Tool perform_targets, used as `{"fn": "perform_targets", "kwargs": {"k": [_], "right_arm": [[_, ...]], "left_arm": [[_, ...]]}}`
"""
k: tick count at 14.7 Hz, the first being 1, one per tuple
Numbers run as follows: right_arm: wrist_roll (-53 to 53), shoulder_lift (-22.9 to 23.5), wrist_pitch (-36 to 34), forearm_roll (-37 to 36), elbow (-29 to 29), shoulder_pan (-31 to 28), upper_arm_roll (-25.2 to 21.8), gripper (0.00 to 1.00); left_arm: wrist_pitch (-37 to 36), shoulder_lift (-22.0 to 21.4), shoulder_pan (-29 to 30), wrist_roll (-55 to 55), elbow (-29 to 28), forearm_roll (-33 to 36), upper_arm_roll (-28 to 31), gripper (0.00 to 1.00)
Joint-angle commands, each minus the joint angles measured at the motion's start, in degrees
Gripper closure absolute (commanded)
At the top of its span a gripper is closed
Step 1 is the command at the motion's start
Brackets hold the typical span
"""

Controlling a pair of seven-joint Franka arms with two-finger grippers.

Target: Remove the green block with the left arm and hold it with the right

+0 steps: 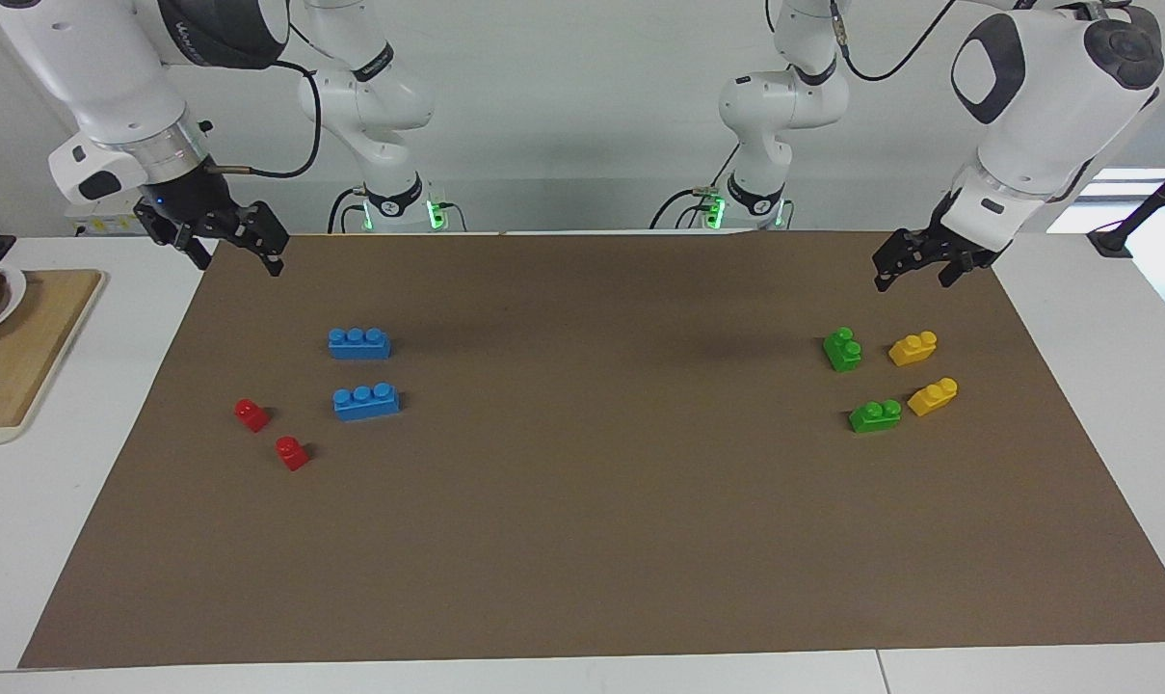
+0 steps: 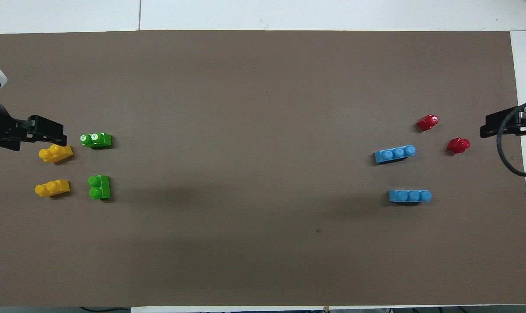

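Facing view first: the left gripper [image 1: 912,269] hangs in the air over the mat's [image 1: 582,540] edge at its own end of the table, jaws wide, holding nothing. Below it sit four small bricks. Two green blocks here: one [image 1: 842,349] nearer the robots, the other [image 1: 875,415] farther out, both flat on the mat and untouched. Just beside them, toward the table's end, lie two yellow bricks [image 1: 913,348], close but apart. Over at the right arm's end, the right gripper [image 1: 233,249] hovers above the mat's corner, jaws spread, empty too. Two blue bricks [image 1: 359,343] lie out on the mat there, with two red bricks [image 1: 251,414] farther out. A wooden board [image 1: 23,357] rests off the mat at that end.
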Motion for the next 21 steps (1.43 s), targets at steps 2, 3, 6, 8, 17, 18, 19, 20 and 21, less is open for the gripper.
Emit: {"fn": "perform_targets", "kwargs": {"k": [2,3,6,8,17,18,19,20,21], "right_arm": [[-1.6,-1.5,-0.2,0.4,-1.3,-0.2,0.5,0.0],[-1.6,-1.5,-0.2,0.3,-1.3,-0.2,0.5,0.0],[-1.3,-1.5,-0.2,0.3,-1.3,-0.5,0.4,0.0],[-1.3,-1.4,0.0,0.2,-1.3,-0.6,0.5,0.0],[-4.4,-1.4,1.2,-0.7,-1.3,-0.4,0.4,0.0],[-4.4,-1.4,1.2,-0.7,-1.3,-0.4,0.4,0.0],[-4.4,-1.4,1.1,-0.7,-1.3,-0.4,0.4,0.0],[-4.4,-1.4,1.1,-0.7,-1.3,-0.4,0.4,0.0],[-4.4,-1.4,1.1,-0.7,-1.3,-0.4,0.4,0.0]], "left_arm": [[-0.9,-0.1,-0.7,0.6,1.2,-0.1,0.6,0.0],[-1.0,-0.1,-0.7,0.5,1.1,-0.1,0.6,0.0],[-0.9,-0.2,-0.7,0.4,1.1,-0.1,0.9,0.0],[-0.9,-0.2,-0.7,0.4,1.2,-0.1,0.9,0.0],[-0.7,-0.2,-0.7,0.8,1.2,-0.1,0.9,0.0],[-0.7,-0.1,-0.7,0.8,1.2,-0.1,1.0,0.0],[-0.8,-0.1,-0.7,0.9,1.2,-0.2,1.1,0.0],[-0.8,-0.1,-0.7,1.0,1.2,-0.2,1.1,0.0],[-0.7,-0.1,-0.7,1.0,1.2,-0.2,1.0,0.0]]}}
